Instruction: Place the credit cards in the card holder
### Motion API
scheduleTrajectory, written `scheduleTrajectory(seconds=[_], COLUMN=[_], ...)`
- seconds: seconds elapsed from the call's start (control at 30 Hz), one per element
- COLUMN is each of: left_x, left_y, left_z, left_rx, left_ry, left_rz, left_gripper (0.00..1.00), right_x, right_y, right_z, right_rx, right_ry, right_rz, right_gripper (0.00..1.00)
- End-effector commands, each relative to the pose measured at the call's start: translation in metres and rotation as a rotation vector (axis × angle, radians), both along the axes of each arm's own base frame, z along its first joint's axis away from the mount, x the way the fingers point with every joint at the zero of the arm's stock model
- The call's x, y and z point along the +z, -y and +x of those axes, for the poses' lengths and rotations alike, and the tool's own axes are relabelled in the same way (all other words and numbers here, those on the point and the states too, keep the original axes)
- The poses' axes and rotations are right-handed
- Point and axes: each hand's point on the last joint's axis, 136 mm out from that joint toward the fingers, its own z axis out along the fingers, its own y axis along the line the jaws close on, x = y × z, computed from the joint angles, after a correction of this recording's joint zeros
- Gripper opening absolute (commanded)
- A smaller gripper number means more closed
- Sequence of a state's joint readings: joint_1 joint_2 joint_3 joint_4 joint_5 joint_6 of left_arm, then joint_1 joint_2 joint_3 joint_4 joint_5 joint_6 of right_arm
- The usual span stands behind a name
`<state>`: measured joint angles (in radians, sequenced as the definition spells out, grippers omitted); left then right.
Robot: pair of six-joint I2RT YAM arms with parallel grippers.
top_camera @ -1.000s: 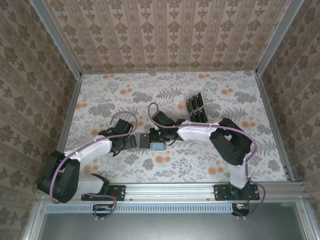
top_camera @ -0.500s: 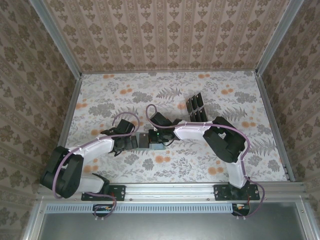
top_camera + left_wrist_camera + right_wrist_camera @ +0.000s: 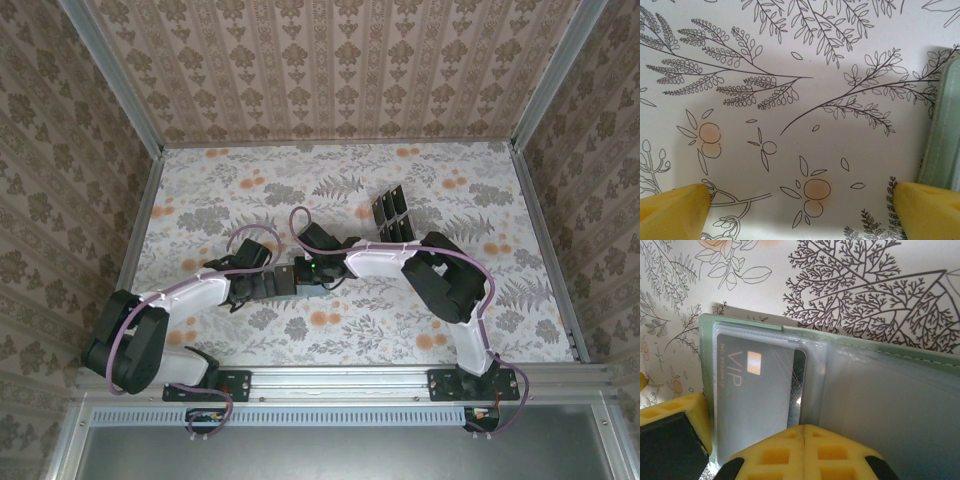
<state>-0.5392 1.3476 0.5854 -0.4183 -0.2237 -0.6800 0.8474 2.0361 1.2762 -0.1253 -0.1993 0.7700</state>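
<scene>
Centrally on the table [image 3: 200,190], the card holder [image 3: 880,390] lies open, one VIP card [image 3: 755,400] sleeved; right gripper [image 3: 804,432] shut on it, left gripper [image 3: 800,202] gaping beside its edge; remaining credit cards [image 3: 392,215] lie nearer the right arm [image 3: 385,262]

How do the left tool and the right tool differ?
The left tool is open, jaws wide apart; the right tool is shut, jaws together. The left tool is beside the edge of the card holder; the right tool is over its clear pockets. Both have yellow fingers.
</scene>
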Motion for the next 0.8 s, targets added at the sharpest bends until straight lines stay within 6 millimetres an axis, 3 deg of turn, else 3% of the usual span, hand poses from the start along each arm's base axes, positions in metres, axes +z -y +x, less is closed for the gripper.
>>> scheduleTrajectory(seconds=[0.0, 0.13, 0.37, 0.77], left_x=[0.002, 0.01, 0.035, 0.038], left_y=[0.006, 0.003, -0.011, -0.025], left_z=[0.003, 0.004, 0.012, 0.015], left_rx=[-0.021, -0.016, 0.027, 0.062], left_ry=[0.0, 0.012, 0.072, 0.073], left_rz=[0.0, 0.009, -0.023, -0.025], left_gripper=[1.0, 1.0, 1.0, 1.0], right_x=[0.001, 0.01, 0.038, 0.021], right_y=[-0.019, -0.015, 0.012, 0.008], right_z=[-0.005, -0.005, 0.007, -0.001], right_rx=[0.027, 0.021, -0.033, -0.012], right_ry=[-0.031, -0.011, 0.059, 0.024], right_rz=[0.061, 0.069, 0.062, 0.029], right_gripper=[0.06, 0.06, 0.08, 0.06])
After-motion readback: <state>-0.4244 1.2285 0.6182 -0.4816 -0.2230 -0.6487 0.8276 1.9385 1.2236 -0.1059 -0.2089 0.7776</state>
